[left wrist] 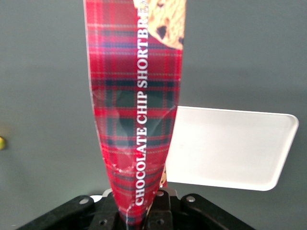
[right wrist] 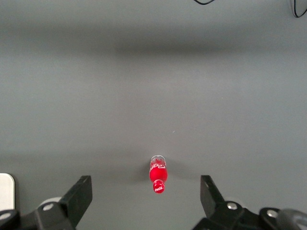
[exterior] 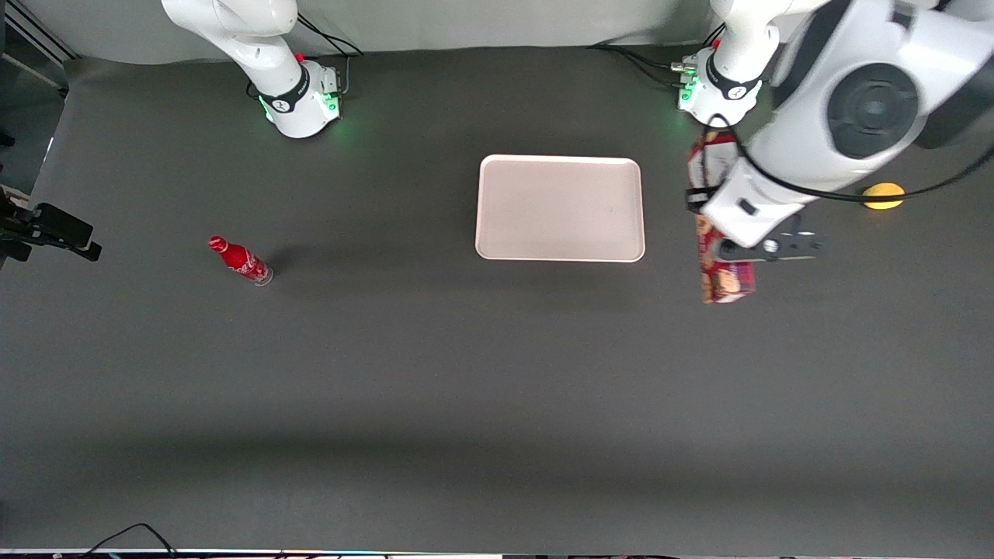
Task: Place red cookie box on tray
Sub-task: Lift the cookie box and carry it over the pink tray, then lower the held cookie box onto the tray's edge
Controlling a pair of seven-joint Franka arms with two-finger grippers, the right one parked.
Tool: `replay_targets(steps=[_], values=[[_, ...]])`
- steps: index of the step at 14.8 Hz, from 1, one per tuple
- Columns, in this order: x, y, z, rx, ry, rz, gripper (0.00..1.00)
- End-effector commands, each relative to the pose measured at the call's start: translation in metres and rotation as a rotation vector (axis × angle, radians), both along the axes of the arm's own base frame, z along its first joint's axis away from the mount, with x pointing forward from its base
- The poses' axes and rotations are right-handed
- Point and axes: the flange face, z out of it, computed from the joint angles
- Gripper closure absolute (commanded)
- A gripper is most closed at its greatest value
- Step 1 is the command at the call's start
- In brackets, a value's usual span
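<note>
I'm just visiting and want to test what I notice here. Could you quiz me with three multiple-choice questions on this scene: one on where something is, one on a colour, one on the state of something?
1. Where is the cookie box?
A. Lying on the tray
B. Held above the table beside the tray, toward the working arm's end
C. Standing next to the bottle

2. What colour is the tray?
A. Pale pinkish-beige
B. Bright blue
C. Black

3. What is the gripper doing?
A. Open, holding nothing
B. Shut on the bottle
C. Shut on the cookie box

Answers:
1 B: the front view shows the box at the gripper, clear of the tray's edge.
2 A: both the front and left wrist views show it pale.
3 C: the left wrist view shows the box pinched between the fingers, while the bottle stands far off toward the parked arm's end.
</note>
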Motion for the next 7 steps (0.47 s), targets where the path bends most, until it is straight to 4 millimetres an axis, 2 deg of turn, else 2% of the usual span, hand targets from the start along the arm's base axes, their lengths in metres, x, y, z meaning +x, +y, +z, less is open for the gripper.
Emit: replay_targets(steps=[1,3,7], values=[[-0.032,-0.05,-0.041,0.007,-0.021,0.032,1.0],[-0.059,-0.074,-0.077,0.023,-0.054,0.042,1.0],[-0.104,-0.075,-0.157,0.051,-0.088,0.014,1.0]])
